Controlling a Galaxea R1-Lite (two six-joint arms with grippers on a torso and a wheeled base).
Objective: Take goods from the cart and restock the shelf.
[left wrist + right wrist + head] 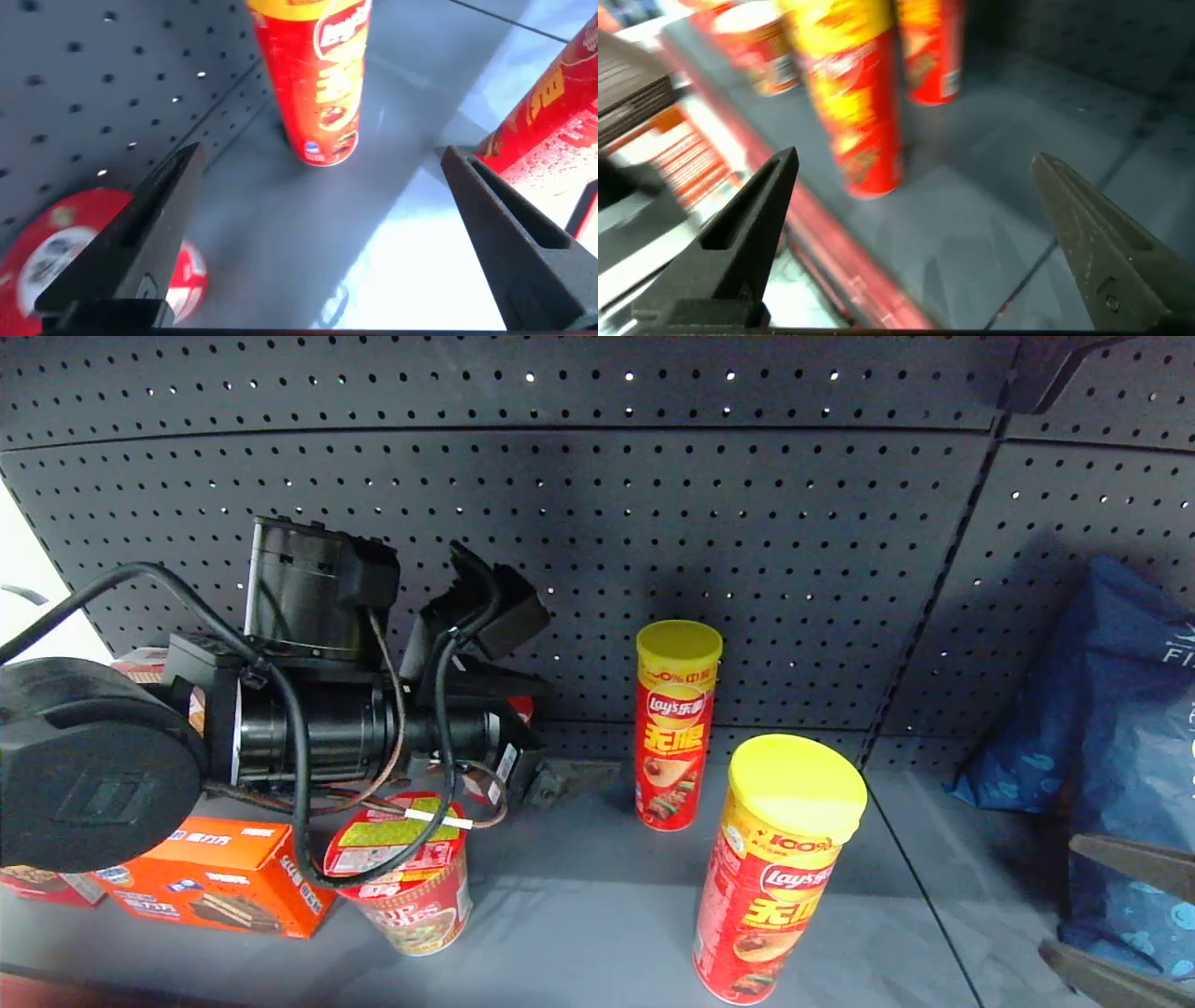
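Head view: the left gripper [565, 733] lies low over the shelf [579, 915], just beside the back can [677, 728], which stands upright near the pegboard [653, 523]. The front can [780, 868] stands upright nearer the edge, well apart from the cup [411, 877] and the box [215, 887] under the left arm. The right gripper [1060, 894] is low in front of the bag [1120, 709], its fingers apart.

Left wrist view: the left gripper [320, 157] is spread wide and holds nothing. The back can [318, 84] is straight ahead, between the finger lines but not touched. A red cup [56, 261] sits beside one finger, and the front can [551, 112] is close to the other.

Right wrist view: the right gripper [915, 159] is also spread and empty, facing the front can [859, 112], with the back can [929, 51] behind it.

Both cans look placed, so the step is likely to clear out and fetch more. The left arm should draw straight back along its own line, fingers kept wide, so neither finger clips the cup or tips a tall can. The right arm should back off before turning, since the front can is near the shelf edge.
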